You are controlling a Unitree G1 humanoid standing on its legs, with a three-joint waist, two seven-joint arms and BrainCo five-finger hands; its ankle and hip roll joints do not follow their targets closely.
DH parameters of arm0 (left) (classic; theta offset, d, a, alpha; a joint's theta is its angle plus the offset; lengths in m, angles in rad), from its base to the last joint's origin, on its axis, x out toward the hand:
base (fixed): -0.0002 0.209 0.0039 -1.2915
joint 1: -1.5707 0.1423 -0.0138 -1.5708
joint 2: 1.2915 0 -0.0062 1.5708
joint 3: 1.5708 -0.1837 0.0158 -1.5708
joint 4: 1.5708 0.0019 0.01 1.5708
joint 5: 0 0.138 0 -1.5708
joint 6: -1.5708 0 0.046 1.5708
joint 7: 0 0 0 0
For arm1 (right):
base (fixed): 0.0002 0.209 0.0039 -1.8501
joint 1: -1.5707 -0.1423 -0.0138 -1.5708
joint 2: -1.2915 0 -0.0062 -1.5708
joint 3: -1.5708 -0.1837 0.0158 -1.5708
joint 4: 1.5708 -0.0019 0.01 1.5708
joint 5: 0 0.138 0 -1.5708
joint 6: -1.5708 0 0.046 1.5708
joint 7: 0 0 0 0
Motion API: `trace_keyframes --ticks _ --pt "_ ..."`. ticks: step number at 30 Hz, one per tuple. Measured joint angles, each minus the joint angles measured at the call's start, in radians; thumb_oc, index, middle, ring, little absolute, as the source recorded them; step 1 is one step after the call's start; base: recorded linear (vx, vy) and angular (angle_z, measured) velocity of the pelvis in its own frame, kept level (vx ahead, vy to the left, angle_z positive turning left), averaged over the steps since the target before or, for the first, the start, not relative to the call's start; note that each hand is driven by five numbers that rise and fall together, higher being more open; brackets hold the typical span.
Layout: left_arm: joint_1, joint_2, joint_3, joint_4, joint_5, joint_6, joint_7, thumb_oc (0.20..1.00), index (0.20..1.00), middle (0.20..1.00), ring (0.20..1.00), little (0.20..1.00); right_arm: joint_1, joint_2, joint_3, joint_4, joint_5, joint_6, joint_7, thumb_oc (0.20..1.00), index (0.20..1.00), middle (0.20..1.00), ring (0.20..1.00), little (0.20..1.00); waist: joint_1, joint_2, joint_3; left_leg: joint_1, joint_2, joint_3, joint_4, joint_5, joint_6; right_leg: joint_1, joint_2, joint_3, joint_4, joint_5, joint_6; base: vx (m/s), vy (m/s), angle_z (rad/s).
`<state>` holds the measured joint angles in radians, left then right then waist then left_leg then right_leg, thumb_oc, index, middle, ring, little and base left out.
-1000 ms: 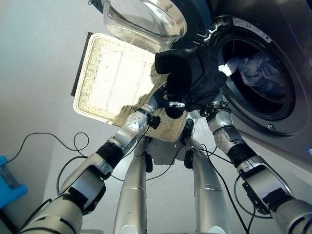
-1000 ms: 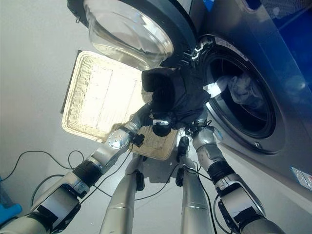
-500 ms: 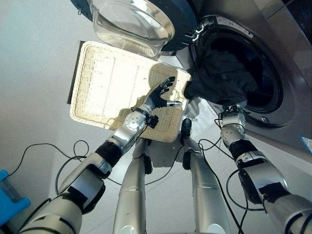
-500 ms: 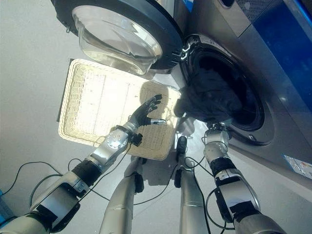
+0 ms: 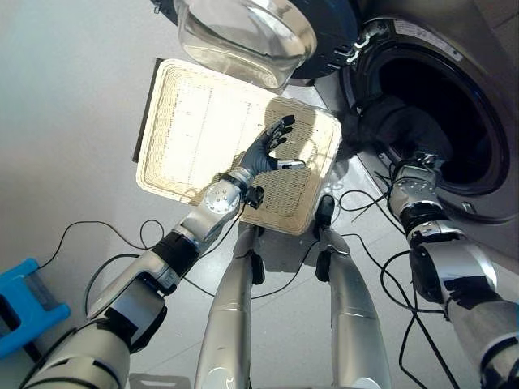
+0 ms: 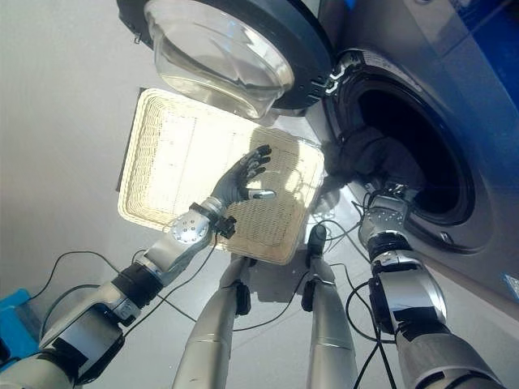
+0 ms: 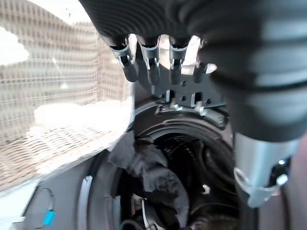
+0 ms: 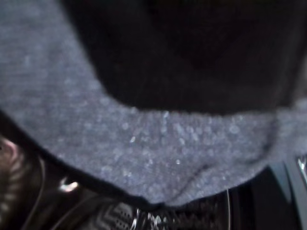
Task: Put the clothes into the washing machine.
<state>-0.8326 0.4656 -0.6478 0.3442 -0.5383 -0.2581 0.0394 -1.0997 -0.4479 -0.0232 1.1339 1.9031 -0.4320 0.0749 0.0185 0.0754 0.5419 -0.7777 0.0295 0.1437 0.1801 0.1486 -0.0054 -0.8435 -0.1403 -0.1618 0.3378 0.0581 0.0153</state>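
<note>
**Clothes at the drum mouth, push not finished**

Clothes: the dark garment sits at the lower-left edge of the washing machine opening, bunched partly inside the drum and partly over the door seal. My right arm reaches in right behind it; the right robot hand is buried in or behind the cloth, so I can't tell whether its fingers are gripping or loose. The right wrist view gives me grey knit fabric pressed up against the lens with dark drum beyond it.

Left robot hand hovers over the wicker basket, fingers spread and straight, holding nothing. From what I see the basket looks empty.

How I'd do this step:
- Drive the bunch deeper, past the seal, so nothing hangs over the rim.
- Let go only once the cloth is well inside; withdraw straight back so the fingers don't drag it out.
- Keep the left arm clear of the open door.

Unclear:
- How much of the garment lies outside the seal.
- What else is in the drum: its interior is dark.
- The door's upper edge is cut off.
</note>
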Motion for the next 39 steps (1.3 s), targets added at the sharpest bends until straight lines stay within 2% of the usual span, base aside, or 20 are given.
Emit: trace_keyframes --ticks 5,8,10,13,17,18,19,20,25,32,35,36,38,39 --pt "0.028 0.048 -0.001 -0.135 -0.047 0.002 -0.004 1.000 1.000 1.000 1.000 1.000 -0.049 -0.073 0.003 0.006 0.016 0.022 -0.039 0.200 0.200 0.200 0.200 0.200 0.029 0.015 0.001 -0.005 -0.010 -0.010 -0.002 0.002 0.002 -0.011 -0.015 -0.011 0.028 -0.018 0.002 0.00 -0.043 0.08" --pt "0.037 0.059 -0.001 -0.146 -0.057 0.008 -0.011 1.000 1.000 1.000 1.000 1.000 -0.066 -0.076 0.001 -0.001 0.035 0.023 -0.039 0.200 0.200 0.200 0.200 0.200 0.029 0.015 0.001 -0.006 -0.014 -0.011 -0.002 0.002 0.002 -0.017 -0.021 -0.012 0.039 -0.025 0.002 0.01 -0.016 0.04" --pt "0.064 0.087 -0.001 -0.216 -0.082 0.011 -0.027 1.000 1.000 1.000 1.000 1.000 -0.069 -0.078 -0.006 -0.040 0.055 0.013 -0.039 0.200 0.200 0.200 0.200 0.200 0.027 0.016 0.001 -0.012 -0.016 -0.010 -0.003 0.002 0.002 -0.025 -0.022 -0.009 0.041 -0.026 0.003 0.00 0.000 0.00" --pt "0.098 0.096 -0.001 -0.260 -0.087 0.014 -0.054 1.000 1.000 1.000 1.000 1.000 -0.068 -0.076 -0.029 -0.099 0.064 -0.068 -0.051 0.200 0.200 0.200 0.200 0.200 0.031 0.019 0.002 -0.016 -0.017 -0.010 -0.003 0.002 0.002 -0.027 -0.022 -0.011 0.041 -0.027 0.003 0.00 0.000 0.00" --pt "0.114 0.113 -0.008 -0.279 -0.087 0.019 -0.061 1.000 1.000 1.000 1.000 1.000 -0.083 -0.082 -0.058 -0.154 0.074 -0.209 -0.084 0.200 0.200 0.200 0.200 0.200 0.033 0.023 0.003 -0.016 -0.017 -0.010 -0.002 0.002 0.003 -0.027 -0.023 -0.012 0.041 -0.027 0.003 0.00 0.000 0.00" --pt "0.123 0.124 -0.013 -0.295 -0.087 0.018 -0.062 1.000 1.000 1.000 1.000 1.000 -0.090 -0.086 -0.073 -0.166 0.074 -0.280 -0.092 0.200 0.200 0.200 0.200 0.200 0.035 0.023 0.003 -0.016 -0.016 -0.010 -0.002 0.002 0.003 -0.026 -0.023 -0.012 0.042 -0.027 0.003 0.00 0.000 0.00" --pt "0.123 0.124 -0.013 -0.295 -0.087 0.018 -0.062 1.000 1.000 1.000 1.000 1.000 -0.090 -0.086 -0.073 -0.166 0.074 -0.280 -0.092 0.200 0.200 0.200 0.200 0.200 0.035 0.023 0.003 -0.016 -0.016 -0.010 -0.002 0.002 0.003 -0.026 -0.023 -0.012 0.042 -0.027 0.003 0.00 0.000 0.00" --pt "0.121 0.125 -0.027 -0.295 -0.089 0.018 -0.062 1.000 1.000 1.000 1.000 1.000 -0.096 -0.094 -0.087 -0.170 0.078 -0.342 -0.103 0.200 0.200 0.200 0.200 0.200 0.039 0.024 0.003 -0.016 -0.016 -0.010 -0.001 0.002 0.003 -0.026 -0.023 -0.012 0.042 -0.027 0.003 0.00 0.000 0.00" --pt "0.129 0.128 -0.046 -0.322 -0.114 0.017 -0.061 1.000 1.000 1.000 1.000 1.000 -0.099 -0.120 -0.104 -0.188 0.078 -0.481 -0.139 0.200 0.200 0.200 0.200 0.200 0.053 0.032 0.005 -0.016 -0.016 -0.009 0.004 0.002 0.003 -0.026 -0.024 -0.013 0.048 -0.028 0.003 0.00 0.000 0.00" --pt "0.152 0.144 -0.048 -0.342 -0.114 0.016 -0.060 1.000 1.000 1.000 1.000 1.000 -0.102 -0.120 -0.128 -0.200 0.078 -0.571 -0.159 0.200 0.200 0.200 0.200 0.200 0.057 0.035 0.004 -0.017 -0.021 -0.009 0.001 0.005 0.007 -0.027 -0.031 -0.014 0.050 -0.029 0.005 0.00 0.000 0.00" --pt "0.152 0.144 -0.048 -0.342 -0.114 0.016 -0.060 1.000 1.000 1.000 1.000 1.000 -0.102 -0.120 -0.128 -0.200 0.078 -0.571 -0.159 0.200 0.200 0.200 0.200 0.200 0.057 0.035 0.004 -0.017 -0.021 -0.009 0.001 0.005 0.007 -0.027 -0.031 -0.014 0.050 -0.029 0.005 0.00 0.000 0.00" --pt "0.157 0.146 -0.052 -0.349 -0.114 0.016 -0.060 1.000 1.000 1.000 1.000 1.000 -0.102 -0.120 -0.133 -0.209 0.078 -0.606 -0.185 0.200 0.200 0.200 0.200 0.200 0.057 0.035 0.004 -0.017 -0.026 -0.009 0.000 0.005 0.007 -0.028 -0.036 -0.015 0.050 -0.030 0.007 0.00 0.000 0.00" --pt "0.157 0.146 -0.053 -0.352 -0.114 0.016 -0.060 1.000 1.000 1.000 1.000 1.000 -0.102 -0.120 -0.133 -0.210 0.078 -0.611 -0.191 0.200 0.200 0.200 0.200 0.200 0.057 0.035 0.004 -0.017 -0.027 -0.008 0.000 0.005 0.007 -0.028 -0.037 -0.015 0.051 -0.030 0.007 0.00 0.000 0.00" --pt "0.144 0.151 -0.067 -0.352 -0.114 0.010 -0.059 1.000 1.000 1.000 1.000 1.000 -0.100 -0.120 -0.135 -0.209 0.078 -0.633 -0.219 0.200 0.200 0.200 0.200 0.200 0.058 0.035 0.004 -0.017 -0.022 -0.008 0.000 0.006 0.008 -0.028 -0.037 -0.016 0.051 -0.030 0.007 0.00 0.000 0.00"
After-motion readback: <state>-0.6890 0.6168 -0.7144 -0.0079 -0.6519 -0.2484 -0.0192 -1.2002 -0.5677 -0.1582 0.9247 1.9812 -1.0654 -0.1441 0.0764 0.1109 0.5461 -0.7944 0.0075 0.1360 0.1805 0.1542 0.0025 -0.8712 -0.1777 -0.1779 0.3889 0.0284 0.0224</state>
